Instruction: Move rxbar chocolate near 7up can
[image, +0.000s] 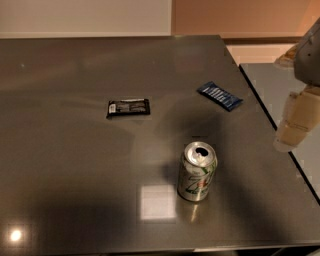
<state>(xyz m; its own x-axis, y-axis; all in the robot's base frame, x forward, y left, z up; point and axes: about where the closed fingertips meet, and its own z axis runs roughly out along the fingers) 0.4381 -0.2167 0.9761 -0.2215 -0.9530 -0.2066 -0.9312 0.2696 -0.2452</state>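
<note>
The rxbar chocolate (128, 107), a flat black wrapper bar with white print, lies on the grey table left of centre. The 7up can (197, 171), silver and green with an opened top, stands upright nearer the front, to the right of and below the bar. My gripper (295, 122), a pale beige piece, hangs at the right edge of the view beyond the table's right edge, well away from both the bar and the can. It holds nothing that I can see.
A blue wrapper bar (220, 95) with white text lies at the table's right side behind the can. The grey table (75, 175) ends at a right edge by the gripper. A second surface (270, 85) adjoins on the right.
</note>
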